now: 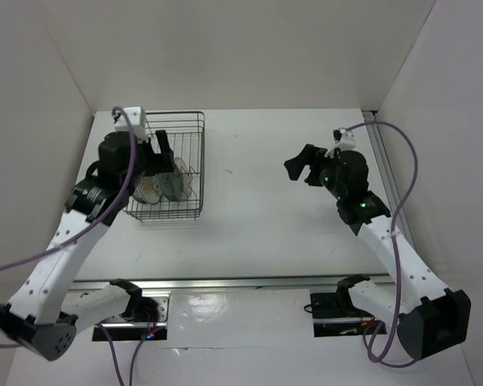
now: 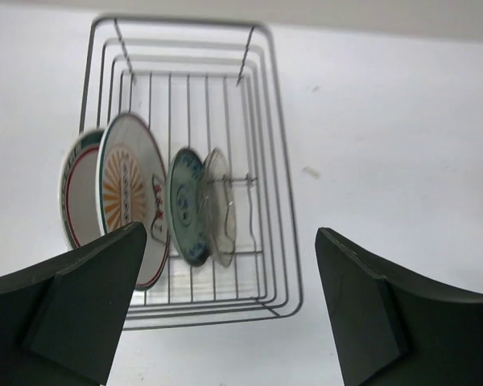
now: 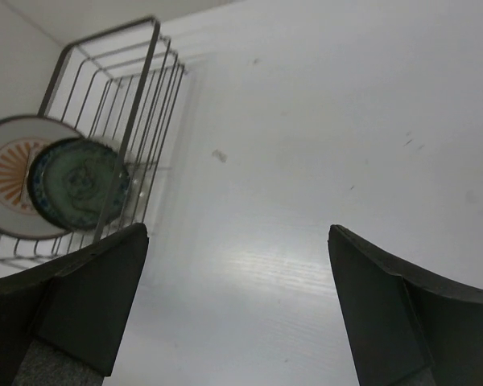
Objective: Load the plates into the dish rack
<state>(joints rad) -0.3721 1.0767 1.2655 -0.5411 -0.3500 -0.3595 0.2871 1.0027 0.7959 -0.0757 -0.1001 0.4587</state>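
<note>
Left pincer (image 2: 229,233) and right pincer (image 3: 238,231) both released; red-rimmed plate (image 2: 74,193) half hidden behind sunburst plate (image 2: 129,189) in rack (image 2: 272,161)

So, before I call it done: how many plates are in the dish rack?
4, on edge in a row in the dish rack; from left in the left wrist view: red-rimmed plate, sunburst plate, teal-blue plate, translucent plate. Overlap could hide another.

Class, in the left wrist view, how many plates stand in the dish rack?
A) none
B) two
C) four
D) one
C: the red-rimmed plate, sunburst plate, teal-blue plate and translucent plate all stand on edge in the dish rack.
</note>
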